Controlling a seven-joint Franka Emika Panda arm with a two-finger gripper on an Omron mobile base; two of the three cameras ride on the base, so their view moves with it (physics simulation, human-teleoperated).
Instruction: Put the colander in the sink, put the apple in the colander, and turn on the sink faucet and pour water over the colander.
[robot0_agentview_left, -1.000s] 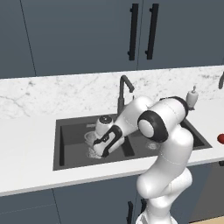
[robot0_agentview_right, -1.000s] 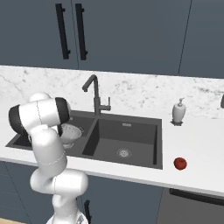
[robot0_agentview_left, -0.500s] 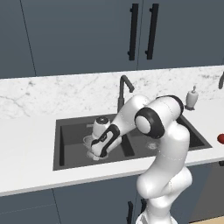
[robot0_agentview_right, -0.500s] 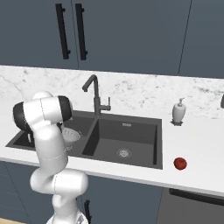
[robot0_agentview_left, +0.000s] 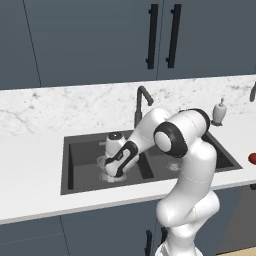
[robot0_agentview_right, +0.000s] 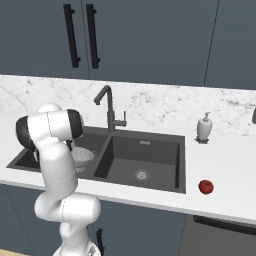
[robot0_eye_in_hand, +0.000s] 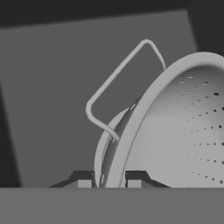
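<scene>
In the left base view, the tool (robot0_agentview_left: 116, 172) is seen lowered into the left basin of the sink (robot0_agentview_left: 80, 150), at the colander (robot0_agentview_left: 106, 170), which lies low in that basin. In the hand view, the rim of the colander (robot0_eye_in_hand: 175, 131) is seen pinched between the two fingertips (robot0_eye_in_hand: 84, 180), one on each side of the metal wall, with a wire side handle arching just beyond them. In the right base view, the colander (robot0_agentview_right: 84, 157) is seen in the left basin, partly hidden by the arm. To its right the sink faucet (robot0_agentview_right: 109, 109) stands behind the divider of the sink (robot0_agentview_right: 150, 165). Further right, a white pump bottle (robot0_agentview_right: 204, 127) stands on the desk (robot0_agentview_right: 225, 165). The apple (robot0_agentview_right: 205, 187) lies on the desk, right of the sink, well apart from the colander.
</scene>
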